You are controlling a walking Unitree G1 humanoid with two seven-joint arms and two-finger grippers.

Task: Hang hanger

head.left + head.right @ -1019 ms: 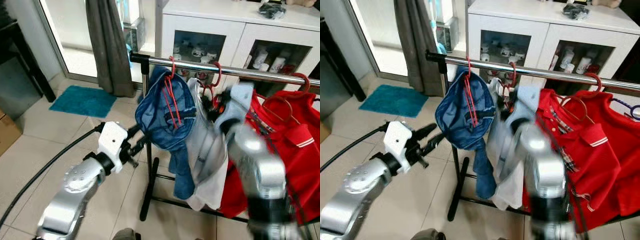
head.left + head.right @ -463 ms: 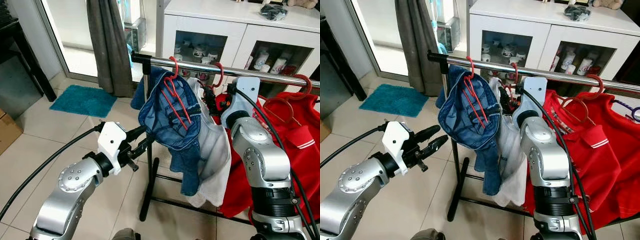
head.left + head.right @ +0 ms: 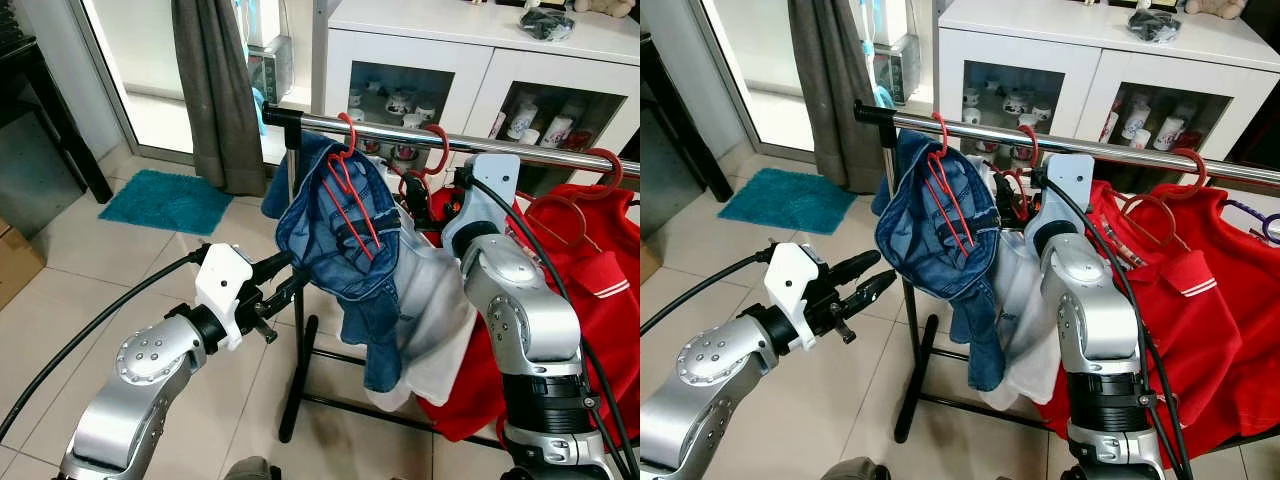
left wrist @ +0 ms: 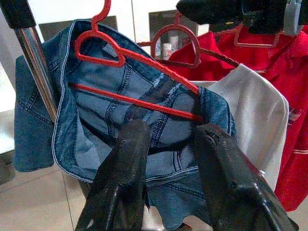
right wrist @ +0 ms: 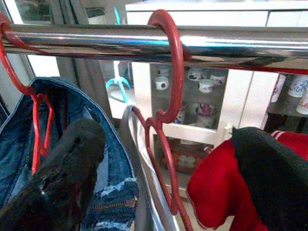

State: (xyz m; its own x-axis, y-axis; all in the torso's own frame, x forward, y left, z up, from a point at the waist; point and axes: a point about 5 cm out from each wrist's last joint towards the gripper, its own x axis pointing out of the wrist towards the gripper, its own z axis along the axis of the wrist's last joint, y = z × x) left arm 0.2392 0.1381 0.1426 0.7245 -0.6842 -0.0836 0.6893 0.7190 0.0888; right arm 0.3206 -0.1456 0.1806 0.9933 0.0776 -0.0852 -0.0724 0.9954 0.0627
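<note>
Right gripper (image 5: 159,159) was raised at the steel rail (image 3: 520,150), black fingers (image 5: 62,168) spread wide to either side of the red plastic hanger (image 5: 166,72), not clamping it; its hook sat over the rail. The white shirt (image 3: 440,320) hung from it. Left gripper (image 4: 173,159) hovered narrowly parted, empty, near the denim garment (image 3: 335,240) on its own red hanger (image 3: 350,190). Since half a second before, the white shirt had swung slightly toward the red shirts (image 3: 590,290).

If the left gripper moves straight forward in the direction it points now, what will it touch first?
Most likely the blue denim garment hanging on the red hanger: the left gripper points straight at it, fingers open. How far away it is remains unclear.
</note>
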